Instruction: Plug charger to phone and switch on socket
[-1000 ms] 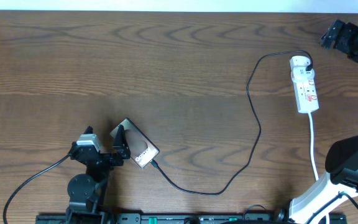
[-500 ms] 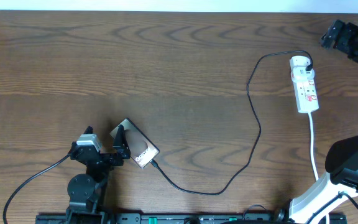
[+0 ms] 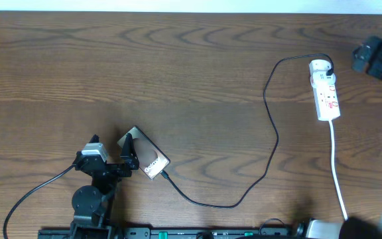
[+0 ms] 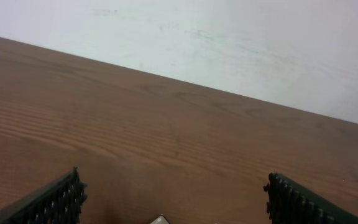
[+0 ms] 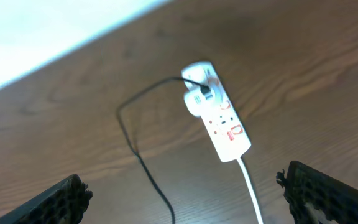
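The brownish phone [image 3: 144, 159] lies at the front left of the table; only its corner [image 4: 160, 219] shows in the left wrist view. My left gripper [image 3: 130, 154] is open, its fingers [image 4: 55, 202] spread at the phone's left end. The black charger cable [image 3: 275, 143] runs from its plug in the white socket strip [image 3: 325, 89] in a long loop to the phone's lower right end [image 3: 165, 174], where its tip touches the phone. My right gripper [image 3: 363, 53] is open and empty, raised to the right of the strip. In the right wrist view the strip [image 5: 219, 119] and cable [image 5: 135, 149] lie ahead of it.
The strip's white cord [image 3: 337, 166] runs toward the front edge on the right, also in the right wrist view [image 5: 251, 186]. The left arm's base [image 3: 88, 199] and its black lead sit at the front left. A white wall [image 4: 229, 37] stands behind the table's far edge.
My right gripper has moved up, to the right and toward the front. The right arm's lower links have swung partly out of view. The left gripper, phone and cable have not moved.
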